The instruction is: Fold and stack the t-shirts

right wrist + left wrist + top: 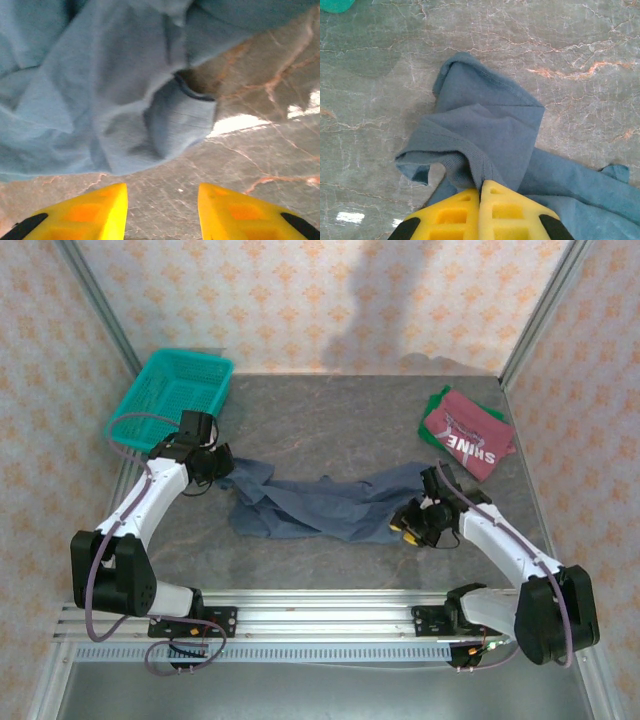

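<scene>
Cloth this limp carries no shape of its own. The slate-blue t-shirt (320,502) is light, soft and bunched into a long wrinkled band on the table (330,415). It starts just on the near side of the teal basket (190,357) and runs away from it across the middle.

The left gripper (480,187) sits at the end nearest the basket, its pads pressed together on a ridge of the fabric. The rest sags away in folds. At the end farthest from the basket, the right gripper (162,200) has its jaws spread with nothing between them. A hemmed sleeve opening lies just ahead of it.

That doubled hem looks like the firmest place to take hold. A single layer would likely slip or drag other folds along.

The red t-shirt (465,435) lies folded on the green t-shirt (435,405), well apart from the basket on the far opposite side. Bare table stretches between the basket and that pile, giving good room to spread the shirt. The table's near edge runs close behind both arms.
</scene>
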